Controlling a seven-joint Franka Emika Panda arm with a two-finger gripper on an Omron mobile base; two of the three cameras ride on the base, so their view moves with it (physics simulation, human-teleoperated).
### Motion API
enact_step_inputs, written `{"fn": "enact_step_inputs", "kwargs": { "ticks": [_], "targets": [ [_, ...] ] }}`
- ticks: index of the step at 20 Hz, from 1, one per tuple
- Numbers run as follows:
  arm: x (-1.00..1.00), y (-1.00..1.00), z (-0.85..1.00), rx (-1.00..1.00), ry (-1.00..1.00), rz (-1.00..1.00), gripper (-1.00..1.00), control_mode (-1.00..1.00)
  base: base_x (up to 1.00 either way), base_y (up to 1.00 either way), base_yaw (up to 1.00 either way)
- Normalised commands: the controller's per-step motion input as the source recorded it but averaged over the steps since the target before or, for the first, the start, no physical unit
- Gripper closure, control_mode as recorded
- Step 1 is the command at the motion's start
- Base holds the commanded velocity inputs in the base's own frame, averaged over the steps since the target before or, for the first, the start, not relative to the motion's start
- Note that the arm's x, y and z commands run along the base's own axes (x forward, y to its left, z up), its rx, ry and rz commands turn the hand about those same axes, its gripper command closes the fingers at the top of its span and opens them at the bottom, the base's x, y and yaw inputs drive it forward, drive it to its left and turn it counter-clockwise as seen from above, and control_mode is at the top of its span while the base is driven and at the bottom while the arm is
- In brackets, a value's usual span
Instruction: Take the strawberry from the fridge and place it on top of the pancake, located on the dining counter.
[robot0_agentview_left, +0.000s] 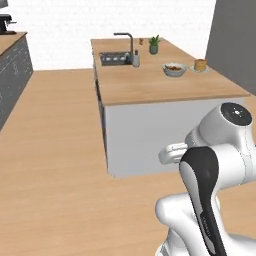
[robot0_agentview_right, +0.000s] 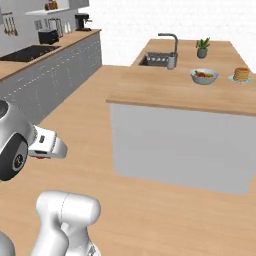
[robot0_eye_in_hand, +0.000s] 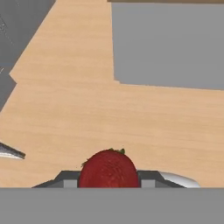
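While pincer (robot0_eye_in_hand: 108, 183) grips strawberry (robot0_eye_in_hand: 108, 169), fruit bowl (robot0_agentview_left: 174, 69) sits beside pancake (robot0_agentview_left: 200, 65).

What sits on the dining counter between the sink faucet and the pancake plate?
In the right base view, a white fruit bowl stands on the dining counter between the faucet and the pancake; a small potted plant stands further back.

Bright even rendered light, faint soft shadows, no glare, slightly blurry, perhaps low resolution
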Motion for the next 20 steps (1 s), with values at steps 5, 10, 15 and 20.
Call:
{"fn": "enact_step_inputs", "kwargs": {
  "ticks": [5, 10, 15, 20],
  "targets": [
    [0.0, 0.0, 0.0, 0.0, 0.0, 0.0, 1.0, 1.0, 0.45, -1.0, -0.1],
    [0.0, 0.0, 0.0, 0.0, 0.0, 0.0, 1.0, 1.0, 0.61, -1.0, 0.03],
    [0.0, 0.0, 0.0, 0.0, 0.0, 0.0, 1.0, 1.0, 0.74, -1.0, 0.2],
    [0.0, 0.0, 0.0, 0.0, 0.0, 0.0, 1.0, 1.0, 0.61, -1.0, 0.24]
  ]
}}
